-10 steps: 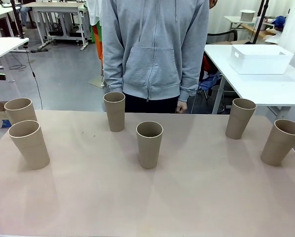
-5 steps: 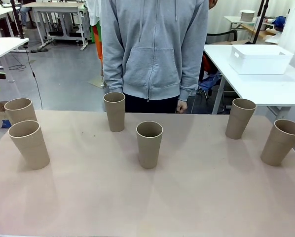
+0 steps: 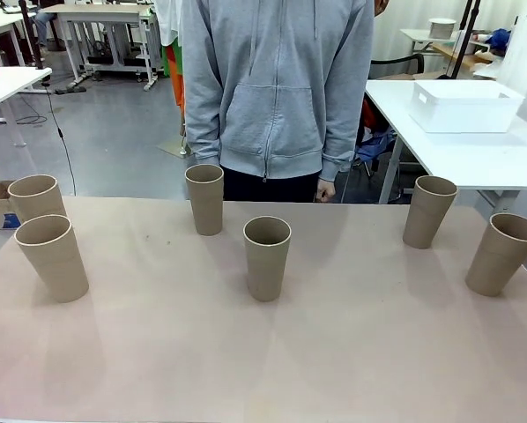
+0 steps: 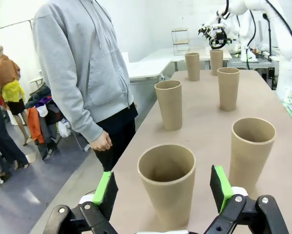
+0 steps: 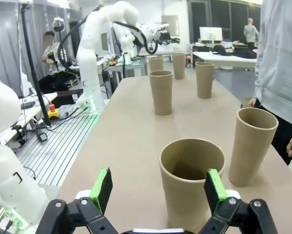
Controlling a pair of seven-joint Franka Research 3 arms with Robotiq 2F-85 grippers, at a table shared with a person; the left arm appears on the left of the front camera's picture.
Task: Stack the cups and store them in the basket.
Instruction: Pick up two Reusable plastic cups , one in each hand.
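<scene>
Six cups out on the tabletop (image 3: pixel 246 370), all upright and well apart. By the left edge: far-left cup (image 3: pixel 36 196) at the far left corner, near-left cup (image 3: pixel 52 256) just in front of it. Around the middle: far-middle cup (image 3: pixel 204 198) by the far edge, centre cup (image 3: pixel 267 257) nearer the centre. By the right edge: far-right cup (image 3: pixel 429 211) and near-right cup (image 3: pixel 503 253). Basket (image 3: pixel 466 104) off on a separate white table (image 3: pixel 510 159) beyond the far right corner, well apart from every cup. Person (image 3: pixel 277 88) standing at the far edge, hand (image 3: pixel 323 189) hanging down.

Left gripper (image 4: pixel 163 189) spread wide, green pads (image 4: pixel 106 187) showing either side of the far-left cup (image 4: pixel 166 168), gripping nothing; hard to tell whether around it or just short. Right gripper (image 5: pixel 158 189) likewise released, lined up on the near-right cup (image 5: pixel 191 175), nothing held.

Handling, by the look: light, matte like cardboard, so decent bite for the pads and little slip. Thin open walls though, probably crushable. Best a gentle squeeze across the wall a little below the rim, leaving mouth and base free for nesting. Taper worth minding: narrower toward the base, apt to slide down through loose jaws.

Long axis vertical on every cup, mouth up, narrow base down on the tabletop. Handy for stacking: keep upright, lower straight into the next mouth.
</scene>
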